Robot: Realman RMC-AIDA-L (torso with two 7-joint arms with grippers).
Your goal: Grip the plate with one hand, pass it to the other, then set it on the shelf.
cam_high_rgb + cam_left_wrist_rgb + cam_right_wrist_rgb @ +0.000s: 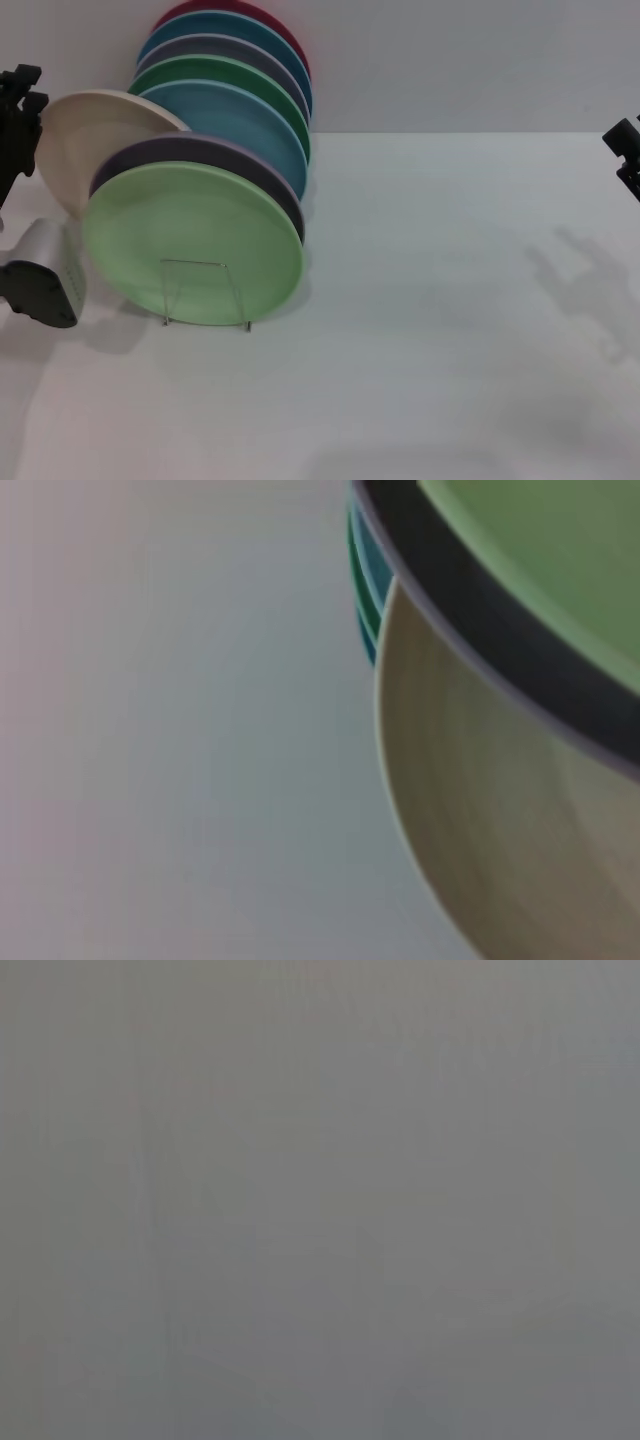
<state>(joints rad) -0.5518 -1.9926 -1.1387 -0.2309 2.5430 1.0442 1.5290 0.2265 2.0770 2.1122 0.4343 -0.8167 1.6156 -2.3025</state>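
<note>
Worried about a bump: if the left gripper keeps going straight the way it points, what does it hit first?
Probably the cream plate, which shows at the right of the left wrist view, behind the pale green plate. Depth is unclear.

plate (190, 240): pale green | plate behind (160, 152): lilac | cream plate (85, 135) | shelf (205, 293): silvery wire | table (450, 330): white

Plates stand on edge in a row going far — lilac-purple plate (150, 152), light-blue plate (240, 115), darker green plate (215, 70), red plate (285, 30). A cream plate (85, 130) leans left — on the white table (450, 300).
</note>
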